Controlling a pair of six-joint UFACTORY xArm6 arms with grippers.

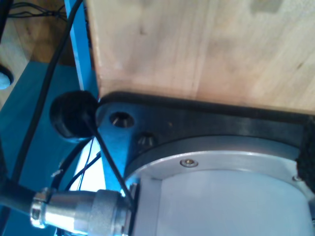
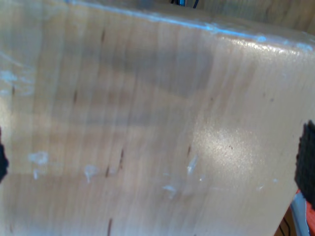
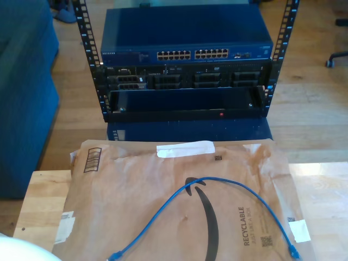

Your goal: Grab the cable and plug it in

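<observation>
Our arm base [image 1: 231, 196] is a pale grey cylinder ringed by a silver flange with small screws, seated on a black mounting plate [image 1: 206, 123] (two countersunk holes). A knurled metal connector [image 1: 83, 211] carries thick black cables [image 1: 29, 128].

Setting: server or network lab | Evidence: rack [image 3: 87, 49] holding a blue network switch [image 3: 185, 41] with port rows | wooden table [image 3: 43, 201] | wood floor [image 3: 310, 103]

I read "RECYCLABLE" running up the paper mailer [image 3: 179, 201] in the exterior view, with a smaller line beside it too fine to make out. A curved arrow logo sits at the mailer's middle and a barcode near its corner. The switch [image 3: 185, 41] carries a small brand mark I cannot read.
</observation>
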